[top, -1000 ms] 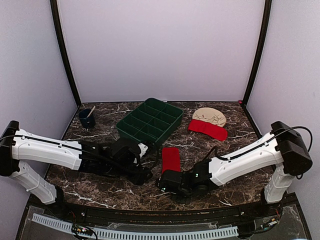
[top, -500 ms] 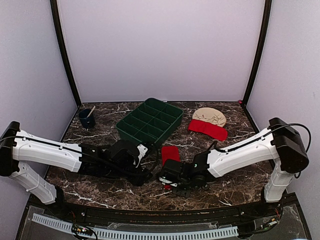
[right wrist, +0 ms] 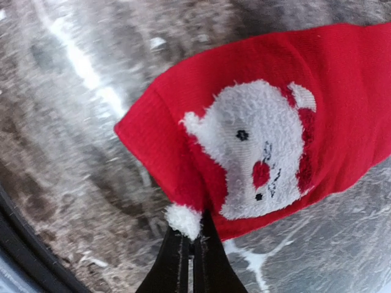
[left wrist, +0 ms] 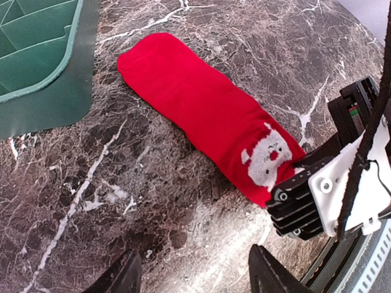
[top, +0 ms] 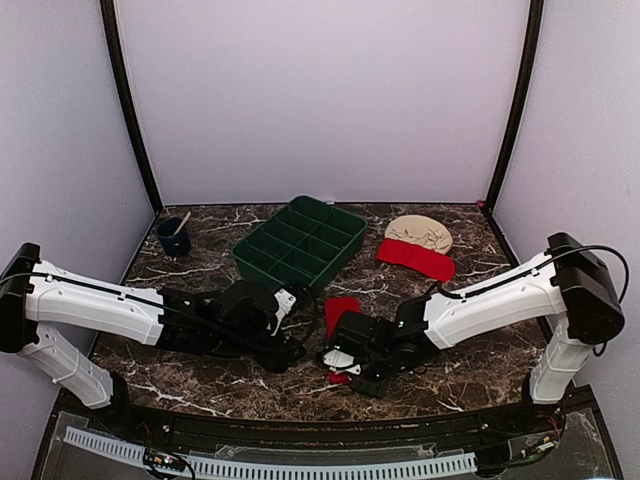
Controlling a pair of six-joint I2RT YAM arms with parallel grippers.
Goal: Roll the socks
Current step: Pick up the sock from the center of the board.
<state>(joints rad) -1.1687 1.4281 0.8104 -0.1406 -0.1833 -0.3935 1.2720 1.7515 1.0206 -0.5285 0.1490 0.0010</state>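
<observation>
One red sock (top: 340, 308) with a white bear face (right wrist: 256, 146) lies stretched on the marble table, just in front of the green tray. My right gripper (right wrist: 192, 235) is shut on this sock's near cuff edge, and the fabric is pinched a little there. In the top view the right gripper (top: 347, 364) covers that end. The left wrist view shows the same sock (left wrist: 195, 110) lying flat, with the right gripper's body (left wrist: 330, 189) at its cuff. My left gripper (left wrist: 192, 271) hovers open over bare table beside the cuff, holding nothing. A second red sock (top: 415, 258) lies at the back right.
The green compartment tray (top: 300, 245) stands behind the sock, and its corner shows in the left wrist view (left wrist: 36, 49). A beige cloth (top: 418, 232) touches the second sock. A dark blue cup (top: 174, 237) with a stick stands at the back left.
My right gripper has closed from open onto the sock's cuff end. The cuff end still lies on the table. The left arm has barely moved.
</observation>
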